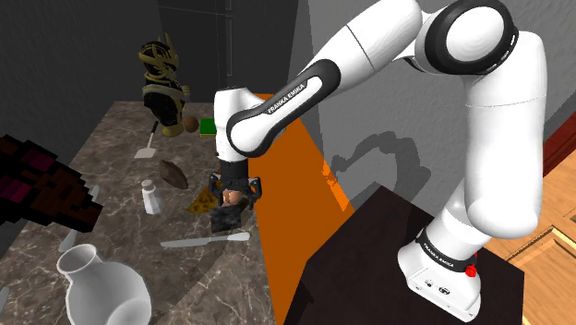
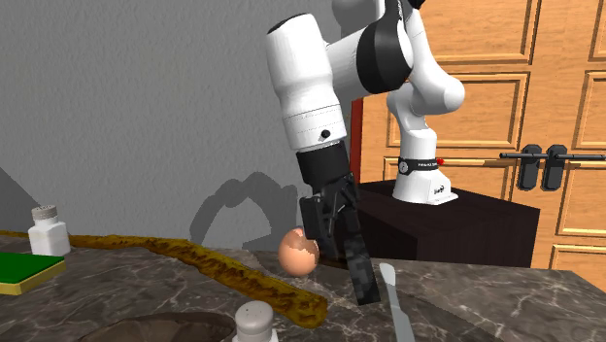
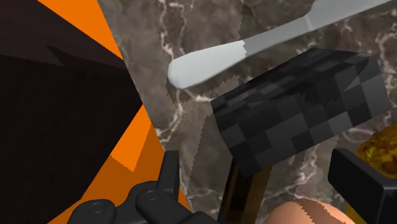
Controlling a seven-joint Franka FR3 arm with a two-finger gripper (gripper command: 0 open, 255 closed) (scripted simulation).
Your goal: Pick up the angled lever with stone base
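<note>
The angled lever [image 3: 299, 102] is straddled by the gripper [image 3: 253, 162] at lower centre; the jaws are held wide apart, nothing clasped. Closing and lifting are judged outstanding.

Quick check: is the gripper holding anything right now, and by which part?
Nothing is held. The fingers stand open astride the lever, clasping neither its brown stick nor its dark base.
</note>
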